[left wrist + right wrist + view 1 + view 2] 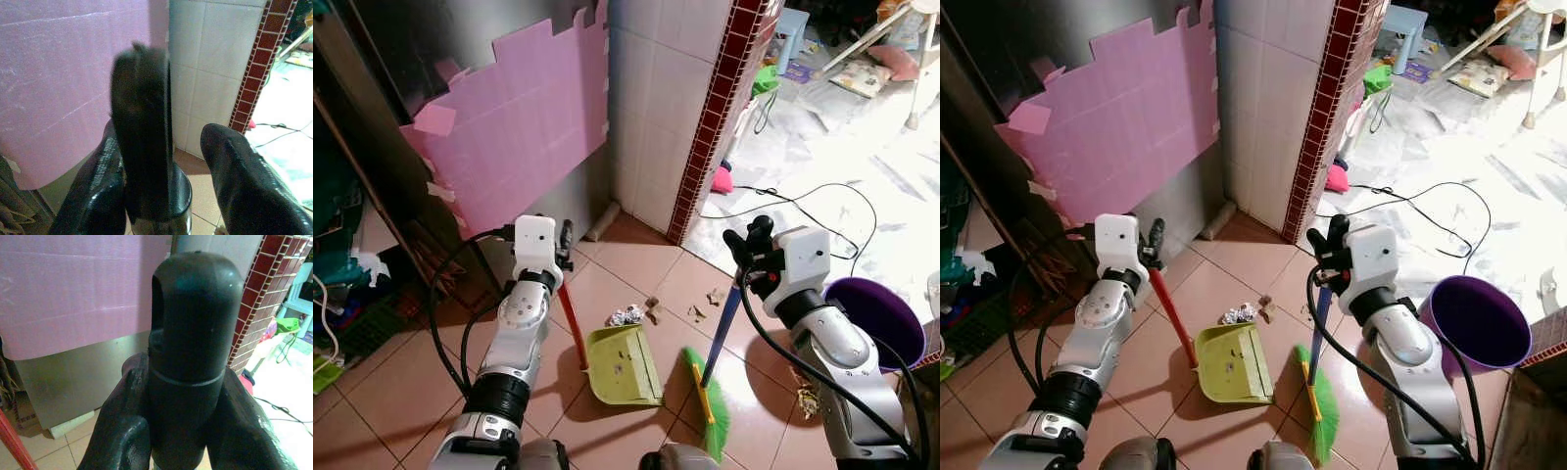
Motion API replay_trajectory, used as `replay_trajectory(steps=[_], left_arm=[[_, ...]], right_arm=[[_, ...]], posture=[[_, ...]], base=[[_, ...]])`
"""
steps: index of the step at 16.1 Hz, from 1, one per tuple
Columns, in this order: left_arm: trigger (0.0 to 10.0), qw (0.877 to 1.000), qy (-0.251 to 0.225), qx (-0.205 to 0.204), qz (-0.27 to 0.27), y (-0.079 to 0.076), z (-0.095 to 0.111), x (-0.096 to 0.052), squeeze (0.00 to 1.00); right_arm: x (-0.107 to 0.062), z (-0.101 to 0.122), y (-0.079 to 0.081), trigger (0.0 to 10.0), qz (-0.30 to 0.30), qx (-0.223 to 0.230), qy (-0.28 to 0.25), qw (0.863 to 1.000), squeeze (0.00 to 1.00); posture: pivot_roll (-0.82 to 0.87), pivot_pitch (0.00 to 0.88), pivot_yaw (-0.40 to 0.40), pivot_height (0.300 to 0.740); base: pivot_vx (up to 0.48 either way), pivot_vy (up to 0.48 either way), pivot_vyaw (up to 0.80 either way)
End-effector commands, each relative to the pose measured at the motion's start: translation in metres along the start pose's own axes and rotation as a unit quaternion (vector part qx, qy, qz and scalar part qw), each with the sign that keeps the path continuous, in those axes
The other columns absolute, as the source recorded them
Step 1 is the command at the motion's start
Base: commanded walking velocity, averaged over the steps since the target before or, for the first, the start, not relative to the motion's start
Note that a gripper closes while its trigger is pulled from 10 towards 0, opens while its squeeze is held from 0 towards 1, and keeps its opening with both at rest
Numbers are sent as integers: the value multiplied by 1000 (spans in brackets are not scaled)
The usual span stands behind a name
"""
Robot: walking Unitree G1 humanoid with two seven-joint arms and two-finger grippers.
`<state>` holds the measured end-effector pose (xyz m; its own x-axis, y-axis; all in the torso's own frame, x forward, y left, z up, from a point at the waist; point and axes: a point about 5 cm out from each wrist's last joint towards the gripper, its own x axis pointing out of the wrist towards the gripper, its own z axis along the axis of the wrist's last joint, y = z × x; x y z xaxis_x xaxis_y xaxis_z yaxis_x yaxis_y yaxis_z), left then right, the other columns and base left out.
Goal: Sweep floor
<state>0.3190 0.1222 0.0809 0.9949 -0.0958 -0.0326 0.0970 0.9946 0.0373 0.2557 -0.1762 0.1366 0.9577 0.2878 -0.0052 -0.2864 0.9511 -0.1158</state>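
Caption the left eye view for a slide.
Left gripper holds dustpan, right gripper holds broom, litter ahead.

No readable text, label, brand, number or sign is showing anywhere in these pictures. The pink foam sheet in the upper left of the head views is lying blank against the wall, and the white wrist housings on the two arms are carrying no legible marking. The scattered items in the bright room at the upper right of the frame are appearing too small and blurred for any lettering to be made out.
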Motion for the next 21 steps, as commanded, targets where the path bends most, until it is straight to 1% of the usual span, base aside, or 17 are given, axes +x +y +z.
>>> replay_trajectory(steps=[1,2,4,5,6,14,18,20,21], left_arm=[[10000,1000,-3,4,-3,-2,3,3,1000],[10000,1000,-2,5,-4,-2,2,3,0],[10000,1000,2,5,-7,-2,0,2,0],[3765,1000,1,4,-6,-2,0,2,0],[0,1000,-1,0,-7,-2,0,2,0],[0,1000,-9,-2,-11,-2,3,6,0],[0,1000,-11,-3,-12,-2,2,7,0],[0,1000,-10,-3,-12,0,2,8,0],[0,1000,-21,1,-13,2,7,10,0]], right_arm=[[0,3,-2,10000,-2,-9,-7,1000,0],[0,3,-2,10000,-2,-10,-6,1000,0],[1,3,-2,10000,-3,-10,-7,1000,0],[1,3,-2,10000,-2,-9,-7,1000,0],[1,3,-2,10000,-2,-9,-7,1000,0],[6,3,-3,10000,-4,-11,-10,1000,0],[13,-1,0,10000,-2,-6,-14,1000,0],[19,-1,2,10000,-2,-3,-18,1000,0],[24,-1,3,10000,-2,-1,-25,1000,0]], posture=[[-197,54,-38,740],[-197,54,-35,740],[-197,52,-35,740],[-195,51,-34,740],[-195,50,-35,740],[-191,29,-33,740],[-171,0,-28,740],[-162,0,-22,740],[-153,0,-19,740]], base=[[0,0,0],[0,0,0],[0,0,0],[0,0,0],[0,0,0],[0,0,0],[0,0,0],[0,0,0],[0,0,0]])
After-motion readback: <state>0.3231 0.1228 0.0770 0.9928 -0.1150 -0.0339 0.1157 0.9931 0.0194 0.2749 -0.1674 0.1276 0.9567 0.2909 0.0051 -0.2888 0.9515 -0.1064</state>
